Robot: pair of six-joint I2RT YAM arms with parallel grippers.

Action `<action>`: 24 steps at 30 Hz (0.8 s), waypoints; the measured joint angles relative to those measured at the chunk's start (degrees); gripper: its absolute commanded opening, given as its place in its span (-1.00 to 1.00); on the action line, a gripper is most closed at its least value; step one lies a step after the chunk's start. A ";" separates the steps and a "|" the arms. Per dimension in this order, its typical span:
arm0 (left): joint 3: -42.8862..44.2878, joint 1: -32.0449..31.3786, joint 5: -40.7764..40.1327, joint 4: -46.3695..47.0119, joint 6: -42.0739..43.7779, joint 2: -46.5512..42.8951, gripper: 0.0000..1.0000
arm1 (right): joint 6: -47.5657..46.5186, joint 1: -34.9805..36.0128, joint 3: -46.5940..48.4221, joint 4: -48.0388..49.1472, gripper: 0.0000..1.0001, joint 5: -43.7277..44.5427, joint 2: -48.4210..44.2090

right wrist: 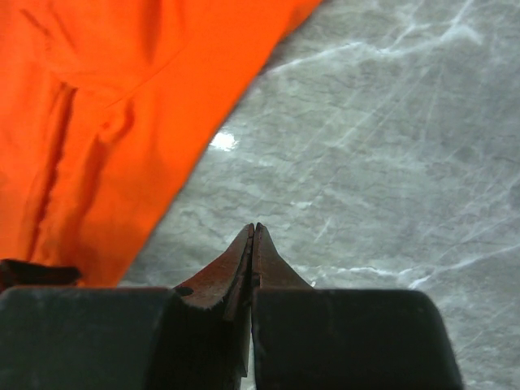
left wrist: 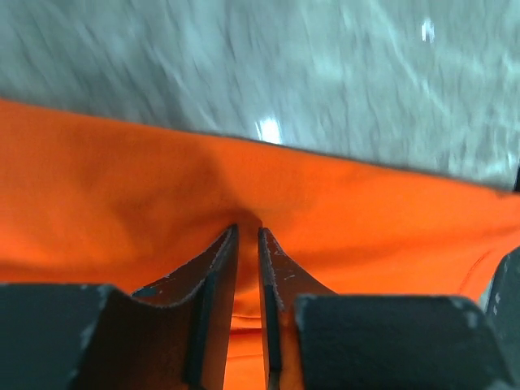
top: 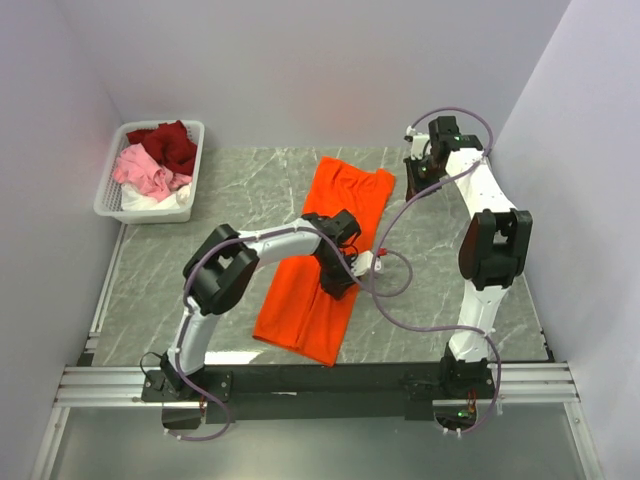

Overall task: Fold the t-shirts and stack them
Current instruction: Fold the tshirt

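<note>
The orange t-shirt (top: 345, 195) lies on the grey marbled desk (top: 250, 190) as a long band, folded lengthwise and running on a slant from the far middle toward the near edge, between the two arms. Its far end shows a curved hem and is rumpled; its near end is cut square, just short of the desk's front rail.

The left gripper (top: 338, 288) is down on the shirt's right-hand edge, about halfway along its length. In the left wrist view its jaws stand only a thin slit apart, the tips (left wrist: 248, 229) pressed into the orange cloth (left wrist: 122, 187), which puckers right at them. Whether a fold is actually pinched between them I cannot tell.

The right gripper (right wrist: 253, 229) has its jaws fully together with nothing between them. It hangs over bare marble just beside the shirt's edge (right wrist: 97, 122), near the far right of the desk.

At the far left corner sits a white slotted basket (top: 110, 195) holding the other t-shirts in a loose heap: a dark red one (top: 170, 140) on top at the back, a pink one (top: 140, 170) in front of it, and a white one (top: 150, 198) underneath.
</note>
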 measured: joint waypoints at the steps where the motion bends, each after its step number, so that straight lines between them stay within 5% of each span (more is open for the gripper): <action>1: 1.66 -0.33 0.17 -0.35 -0.35 1.11 -0.53 | -0.11 -0.15 0.35 -0.48 -0.99 -0.48 -0.07; 13: 9.57 -3.17 4.85 15.10 -11.13 7.50 -0.25 | -1.92 -0.61 5.66 -2.99 -1.00 -1.38 0.63; 24: -8.79 11.23 7.76 23.06 -18.88 -20.85 -0.22 | -5.60 7.34 14.38 -0.37 -1.00 4.33 11.93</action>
